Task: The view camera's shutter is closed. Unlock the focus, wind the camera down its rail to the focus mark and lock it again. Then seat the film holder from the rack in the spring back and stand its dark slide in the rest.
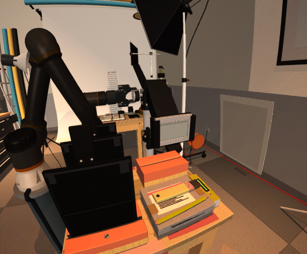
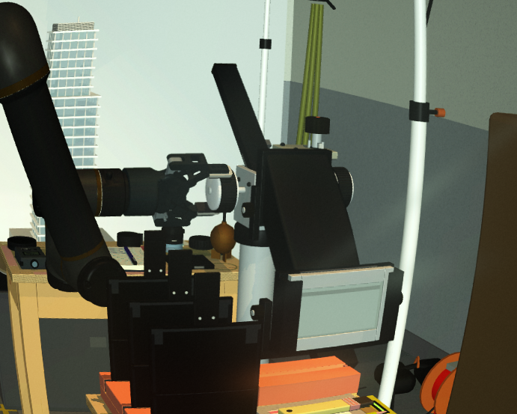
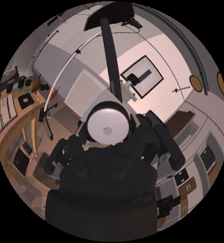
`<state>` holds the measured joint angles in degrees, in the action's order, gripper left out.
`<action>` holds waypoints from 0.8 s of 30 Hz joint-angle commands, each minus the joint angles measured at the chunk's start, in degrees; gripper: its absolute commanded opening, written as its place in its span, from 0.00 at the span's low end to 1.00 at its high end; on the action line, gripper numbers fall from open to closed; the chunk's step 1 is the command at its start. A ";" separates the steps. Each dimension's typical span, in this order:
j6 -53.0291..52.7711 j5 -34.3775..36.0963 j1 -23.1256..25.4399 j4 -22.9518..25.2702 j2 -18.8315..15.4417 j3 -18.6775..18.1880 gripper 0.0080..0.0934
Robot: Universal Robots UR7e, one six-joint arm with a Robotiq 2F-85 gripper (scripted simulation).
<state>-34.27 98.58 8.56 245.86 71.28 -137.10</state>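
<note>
The view camera (image 1: 161, 104) sits tilted on its white column behind the near table, its ground-glass spring back (image 1: 174, 130) facing the room and its slanted rail (image 2: 237, 106) rising up and back. On the camera's left side is a pale round knob (image 2: 221, 192) with a knurled rim. My gripper (image 2: 212, 191) reaches in level from the left; it is open around this knob and holds nothing. In the wrist camera the knob (image 3: 108, 126) fills the middle between my fingers. Several black film holders (image 1: 93, 191) stand upright in the orange rack (image 1: 107, 240) on the near table.
A black softbox (image 1: 161, 22) hangs overhead on a white stand (image 1: 184, 68) right of the camera. An orange slotted block (image 1: 161, 165) and a grey box with cards (image 1: 178, 207) lie on the near table. A wooden side table (image 2: 120, 267) with small items stands under my arm.
</note>
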 commanded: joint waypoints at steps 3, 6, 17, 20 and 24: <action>0.00 0.28 0.30 0.62 0.77 -1.33 0.87; 0.00 0.58 0.60 1.21 1.48 -2.62 0.87; 0.00 0.94 0.95 1.85 2.24 -4.03 0.94; 0.00 0.95 0.95 1.85 2.24 -4.04 1.00; 0.00 0.95 0.95 1.86 2.25 -4.05 1.00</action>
<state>-34.27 99.52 9.52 247.70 73.50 -141.17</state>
